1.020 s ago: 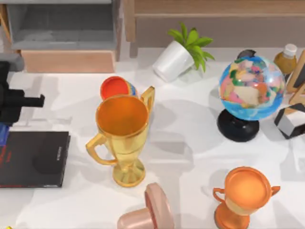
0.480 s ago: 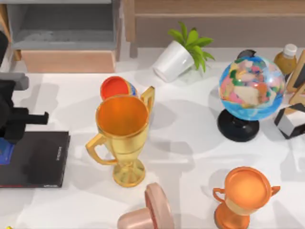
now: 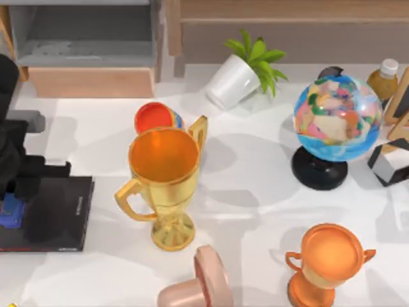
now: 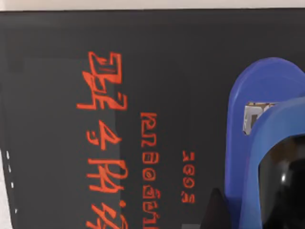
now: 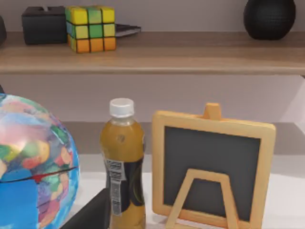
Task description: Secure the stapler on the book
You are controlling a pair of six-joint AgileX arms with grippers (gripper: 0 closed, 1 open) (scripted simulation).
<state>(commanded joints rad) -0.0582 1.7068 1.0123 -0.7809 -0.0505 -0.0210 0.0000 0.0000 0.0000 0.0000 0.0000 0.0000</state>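
The black book point(image 3: 61, 214) with red text point(image 4: 107, 143) lies flat at the table's left edge. My left gripper point(image 3: 14, 203) hangs over the book's left part, shut on the small bright-blue stapler point(image 3: 10, 212). In the left wrist view the stapler point(image 4: 259, 119) sits close over the cover, with a black finger point(image 4: 286, 183) against it. I cannot tell whether the stapler touches the book. The right arm stays parked out of the top view.
A tall gold trophy cup point(image 3: 165, 182) stands just right of the book, with a red bowl point(image 3: 155, 117) behind it. Farther right are a tipped potted plant point(image 3: 239, 73), a globe point(image 3: 337, 118), an orange trophy point(image 3: 329, 259), a pink object point(image 3: 201, 284), a bottle point(image 5: 123, 167) and a small chalkboard point(image 5: 212, 169).
My left arm has moved toward the table's front with the stapler and come down over the book's left part. Everything else is still.
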